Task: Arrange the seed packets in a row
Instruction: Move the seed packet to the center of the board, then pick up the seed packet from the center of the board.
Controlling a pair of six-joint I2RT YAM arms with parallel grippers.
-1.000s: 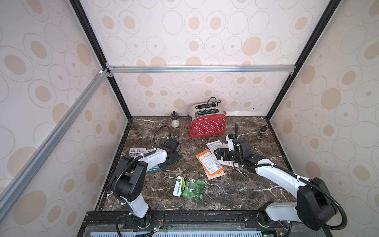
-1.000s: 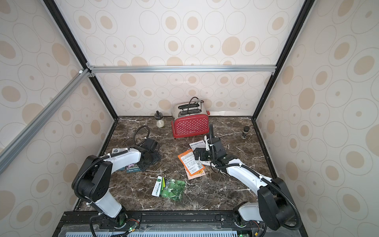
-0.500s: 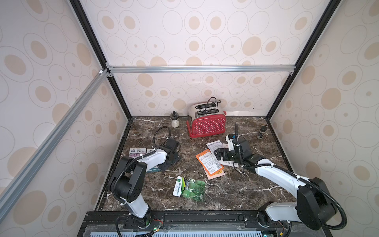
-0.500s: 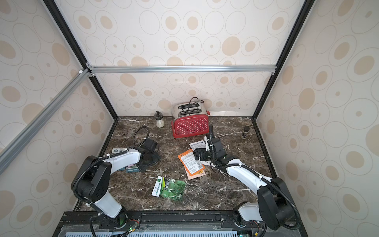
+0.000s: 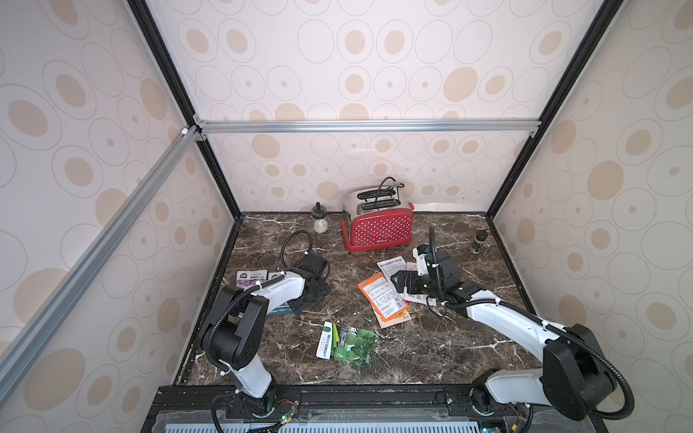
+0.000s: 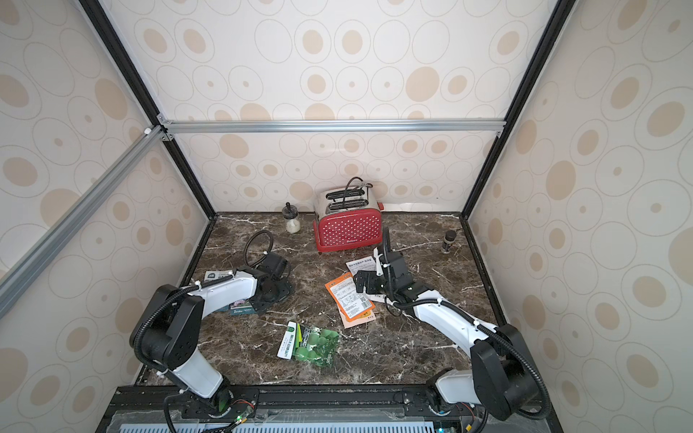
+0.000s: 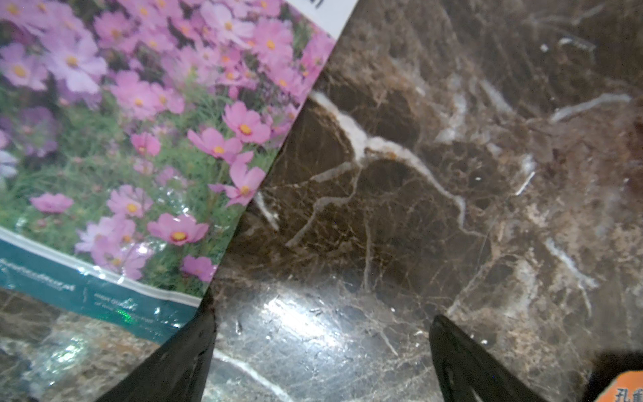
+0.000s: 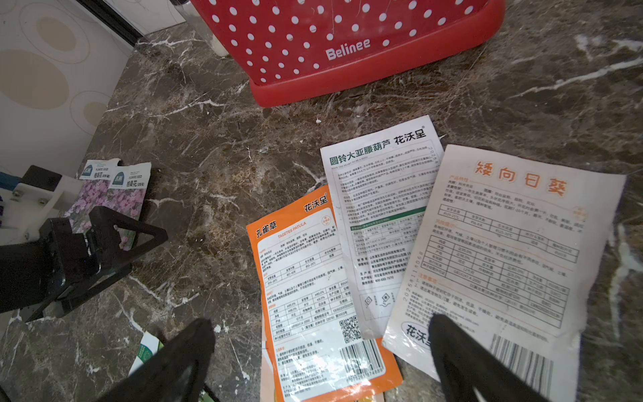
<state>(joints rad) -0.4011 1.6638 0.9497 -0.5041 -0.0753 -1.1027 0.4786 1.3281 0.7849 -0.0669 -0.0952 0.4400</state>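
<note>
Several seed packets lie on the dark marble table (image 5: 431,348). Two purple-flower packets (image 5: 250,278) sit at the left, partly under my left arm. A green-gourd packet (image 5: 347,341) lies near the front. An orange-backed packet (image 8: 313,278), a white-backed one (image 8: 379,209) and a white-and-orange-backed one (image 8: 504,243) overlap in the middle. My left gripper (image 7: 322,330) is open low over bare marble, with a purple-flower packet (image 7: 139,139) at one fingertip. My right gripper (image 8: 320,334) is open above the overlapping packets and holds nothing.
A red polka-dot toaster (image 5: 378,225) stands at the back, with a small glass jar (image 5: 320,221) to its left. A small dark bottle (image 5: 478,241) stands at the back right. Patterned walls close in the table on three sides.
</note>
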